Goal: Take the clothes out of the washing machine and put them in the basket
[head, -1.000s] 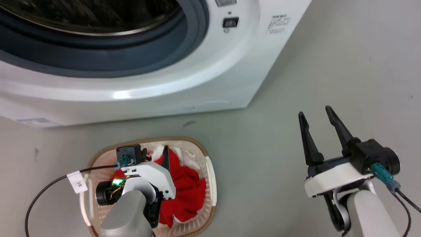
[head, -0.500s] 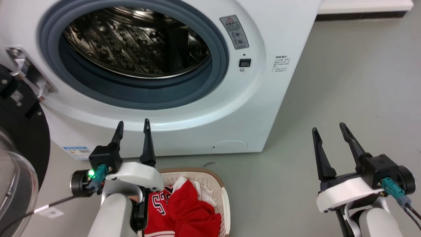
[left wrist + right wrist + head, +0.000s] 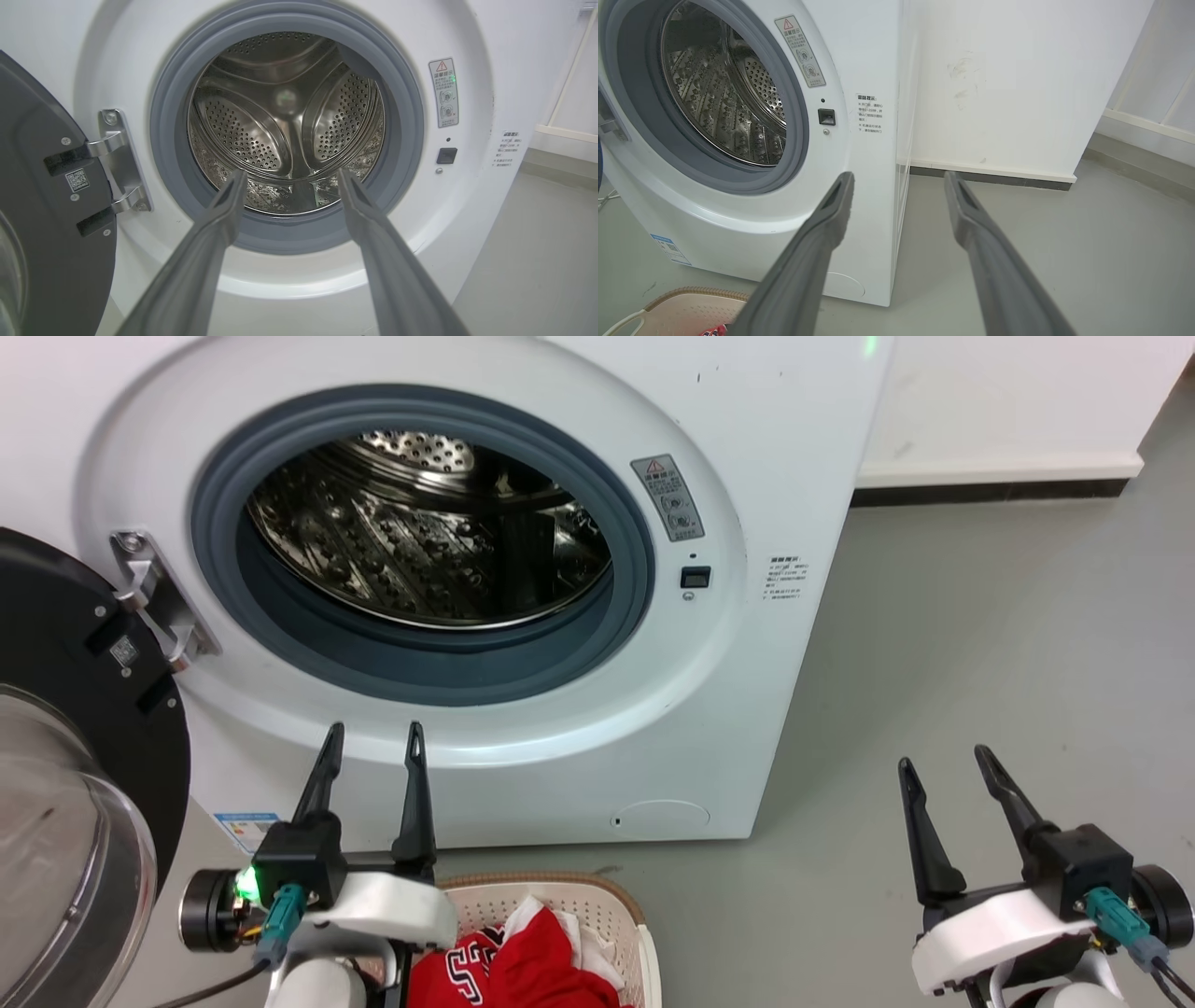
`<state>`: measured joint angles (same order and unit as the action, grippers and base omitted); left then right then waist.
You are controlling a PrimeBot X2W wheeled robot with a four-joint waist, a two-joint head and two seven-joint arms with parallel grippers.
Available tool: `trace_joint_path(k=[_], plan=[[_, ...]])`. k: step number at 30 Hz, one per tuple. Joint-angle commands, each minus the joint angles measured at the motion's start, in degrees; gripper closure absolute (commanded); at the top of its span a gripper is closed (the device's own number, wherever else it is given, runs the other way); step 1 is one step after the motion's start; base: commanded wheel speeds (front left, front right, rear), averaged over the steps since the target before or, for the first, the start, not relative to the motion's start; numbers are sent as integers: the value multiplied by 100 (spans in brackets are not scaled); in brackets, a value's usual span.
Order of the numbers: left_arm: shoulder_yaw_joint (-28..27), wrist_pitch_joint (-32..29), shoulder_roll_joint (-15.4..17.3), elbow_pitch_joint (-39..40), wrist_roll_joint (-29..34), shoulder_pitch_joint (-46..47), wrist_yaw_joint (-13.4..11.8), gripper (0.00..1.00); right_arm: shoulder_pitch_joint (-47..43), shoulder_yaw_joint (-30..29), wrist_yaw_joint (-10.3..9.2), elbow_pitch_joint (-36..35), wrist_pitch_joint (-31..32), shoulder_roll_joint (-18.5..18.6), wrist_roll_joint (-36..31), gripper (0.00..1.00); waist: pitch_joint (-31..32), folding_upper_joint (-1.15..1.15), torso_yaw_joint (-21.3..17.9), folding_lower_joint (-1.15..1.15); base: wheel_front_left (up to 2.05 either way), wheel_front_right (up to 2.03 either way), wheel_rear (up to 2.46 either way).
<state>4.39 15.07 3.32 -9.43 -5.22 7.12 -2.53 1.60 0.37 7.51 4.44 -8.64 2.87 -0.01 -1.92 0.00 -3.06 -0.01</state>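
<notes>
The washing machine (image 3: 653, 709) stands in front of me with its door (image 3: 84, 709) swung open to the left. Its steel drum (image 3: 285, 121) shows bare metal and no cloth. The basket (image 3: 579, 896) sits on the floor below the porthole, holding the red jersey (image 3: 532, 971) and a white cloth (image 3: 583, 943). My left gripper (image 3: 373, 728) is open above the basket's left side, fingers pointing at the machine's front, nothing between them; in its wrist view the left gripper (image 3: 292, 172) frames the drum. My right gripper (image 3: 943, 758) is open over bare floor to the right.
The open door (image 3: 46, 233) with its metal hinge (image 3: 117, 158) juts out on the left. A white wall and dark baseboard (image 3: 994, 175) run behind the machine's right side. Grey floor (image 3: 980, 644) spreads to the right. The basket's rim (image 3: 691, 294) shows in the right wrist view.
The head camera has tilted up, bringing the whole porthole into view. My left gripper has risen from the jersey in the basket and now points at the machine. The right gripper stays open.
</notes>
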Motion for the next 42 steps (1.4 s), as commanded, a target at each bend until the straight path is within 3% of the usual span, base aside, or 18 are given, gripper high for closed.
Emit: trace_joint_path(k=[1, 36, 37, 42], plan=[[-19, 13, 23, 23, 25, -58, 6, 0, -81, -1, -4, -32, 1, 0, -24, 0, 54, 0, 13, 1, 0, 0, 0], [-70, 13, 19, 128, -45, -433, 171, 0, -292, 43, -4, -73, 37, 0, 146, 0, 201, 0, 88, 1, 0, 0, 0], [-66, 0, 4, 93, -53, -428, 185, 100, -286, 36, 0, -58, 63, -1, 119, 100, 201, 0, 89, 1, 0, 0, 0], [-152, -125, -10, -101, -365, -428, 217, 100, -343, 51, 0, 54, 78, 2, 466, 100, 200, 0, 94, 1, 0, 0, 0]])
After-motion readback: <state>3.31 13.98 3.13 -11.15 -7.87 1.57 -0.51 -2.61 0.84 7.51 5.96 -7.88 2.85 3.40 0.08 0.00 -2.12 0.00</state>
